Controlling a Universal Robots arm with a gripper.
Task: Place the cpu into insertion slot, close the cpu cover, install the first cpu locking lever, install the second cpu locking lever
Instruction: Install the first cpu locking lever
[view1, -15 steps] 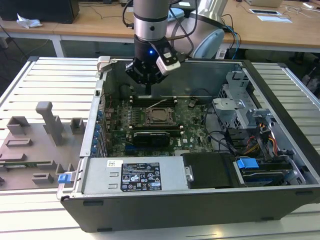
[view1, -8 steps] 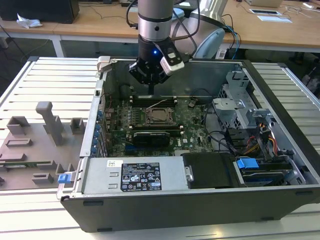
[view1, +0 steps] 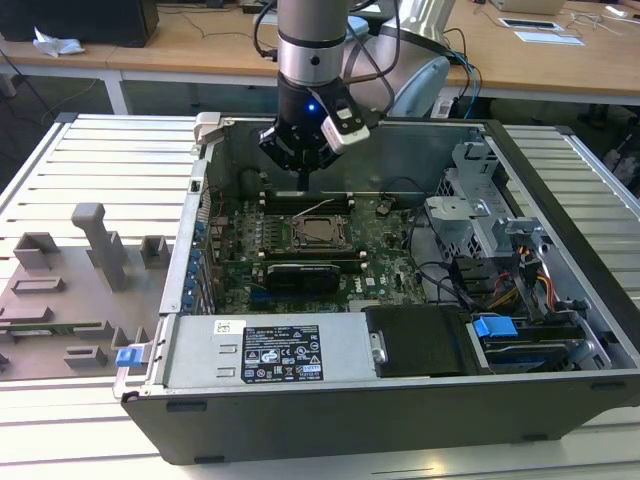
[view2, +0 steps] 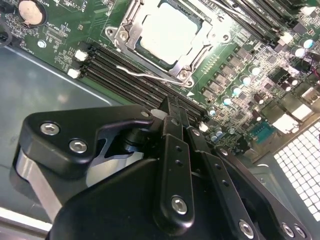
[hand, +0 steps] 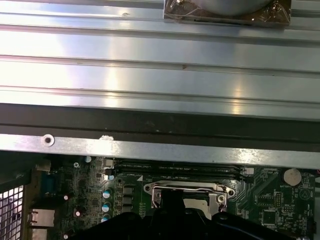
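Note:
The cpu (view2: 170, 32) lies flat in the insertion slot (view2: 184, 76) on the green motherboard (view1: 385, 235), its pale metal top showing. The silver cpu cover (view2: 129, 36) lies down over it as a frame around its edges. A thin wire locking lever (view2: 142, 75) runs along one side of the socket, next to the memory slots. My gripper (view2: 172, 107) hangs above the board just beyond that side of the socket, shut with nothing between its fingers. In the exterior view the gripper (view1: 303, 183) tapers to a point behind the socket (view1: 318, 233).
The board sits in an open computer case (view1: 200, 250) with metal walls all round. Black memory slots (view2: 115, 70) lie under the fingers. A drive cage with cables (view1: 490, 260) stands at the exterior view's right, a power supply (view1: 270, 355) at the front, and a grey fixture plate (view1: 70, 290) outside on the left.

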